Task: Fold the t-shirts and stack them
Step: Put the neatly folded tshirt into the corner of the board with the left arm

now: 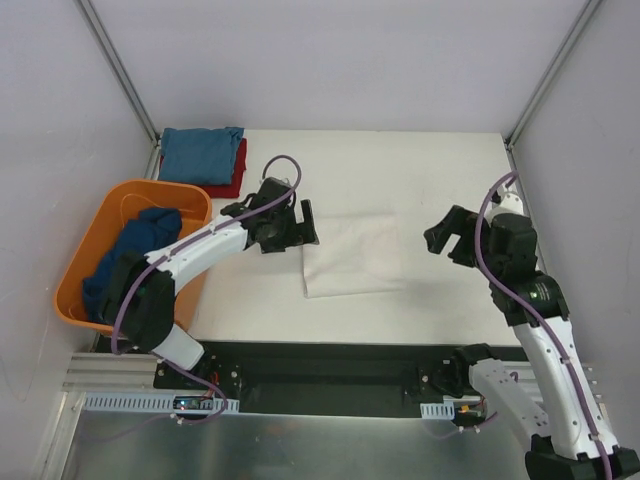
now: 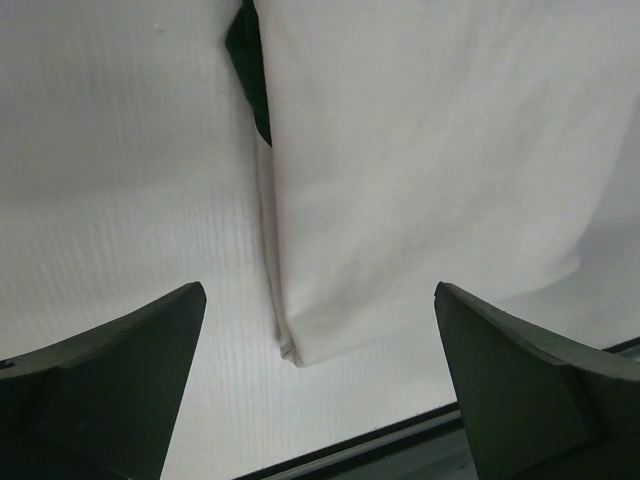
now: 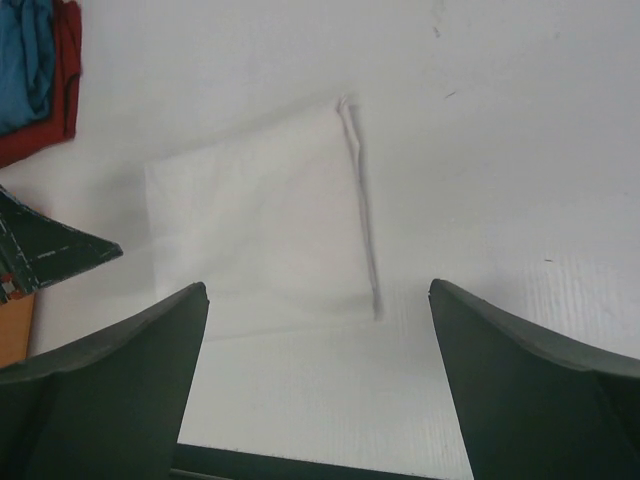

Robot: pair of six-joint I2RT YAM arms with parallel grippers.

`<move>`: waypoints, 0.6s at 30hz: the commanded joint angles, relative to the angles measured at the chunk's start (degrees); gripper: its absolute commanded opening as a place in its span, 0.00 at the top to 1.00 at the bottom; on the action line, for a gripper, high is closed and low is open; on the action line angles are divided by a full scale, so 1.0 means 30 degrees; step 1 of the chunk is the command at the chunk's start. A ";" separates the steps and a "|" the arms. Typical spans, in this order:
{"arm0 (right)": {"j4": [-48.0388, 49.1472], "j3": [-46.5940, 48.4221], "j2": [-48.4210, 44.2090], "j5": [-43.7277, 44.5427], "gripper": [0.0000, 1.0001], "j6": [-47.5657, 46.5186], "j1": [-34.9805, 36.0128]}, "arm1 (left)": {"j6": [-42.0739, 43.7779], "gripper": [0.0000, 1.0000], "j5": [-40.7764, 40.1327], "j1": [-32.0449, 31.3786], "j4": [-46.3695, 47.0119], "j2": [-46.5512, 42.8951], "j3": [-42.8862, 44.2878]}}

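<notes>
The cream t-shirt (image 1: pixel 352 255) lies folded into a flat rectangle on the middle of the white table. In the left wrist view (image 2: pixel 420 170) a sliver of its dark green sleeve (image 2: pixel 250 70) shows at the fold. The shirt also shows in the right wrist view (image 3: pixel 265 215). My left gripper (image 1: pixel 295 232) is open and empty, hovering at the shirt's left edge. My right gripper (image 1: pixel 450 238) is open and empty, to the right of the shirt and apart from it. A folded blue shirt (image 1: pixel 202 153) lies on a red shirt (image 1: pixel 236 172) at the back left. A navy shirt (image 1: pixel 135 250) sits in the orange basket (image 1: pixel 95 240).
The orange basket stands at the table's left edge beside my left arm. The stacked shirts show at the top left of the right wrist view (image 3: pixel 35 70). The table's front edge (image 1: pixel 350 343) runs just below the cream shirt.
</notes>
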 commanded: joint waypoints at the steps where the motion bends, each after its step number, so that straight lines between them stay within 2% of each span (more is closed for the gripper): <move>1: -0.2541 -0.0278 -0.1163 0.2703 0.03 -0.0914 0.0005 | 0.0952 0.01 -0.0246 0.0683 -0.0823 0.2505 0.1820; 6: -0.3888 -0.0189 -0.2042 0.3756 0.03 -0.1615 0.0006 | 0.0748 0.03 0.0776 0.0713 -0.0940 0.4824 0.2995; 13: -0.3335 -0.1008 -0.3537 0.2998 0.03 -0.1616 0.0006 | 0.0074 0.25 0.1864 0.0275 -0.0998 0.7460 0.3494; 14: -0.3306 -0.1067 -0.3654 0.3172 0.03 -0.1588 0.0006 | 0.0045 0.31 0.1805 0.0099 -0.1057 0.7667 0.3581; 17: -0.3072 -0.1301 -0.3948 0.3788 0.03 -0.1764 -0.0023 | -0.0453 0.39 0.1689 -0.0457 -0.1145 0.8400 0.3816; 18: -0.2752 -0.1476 -0.4006 0.3731 0.03 -0.1706 0.0005 | -0.0541 0.47 0.1427 -0.0546 -0.1232 0.8605 0.3904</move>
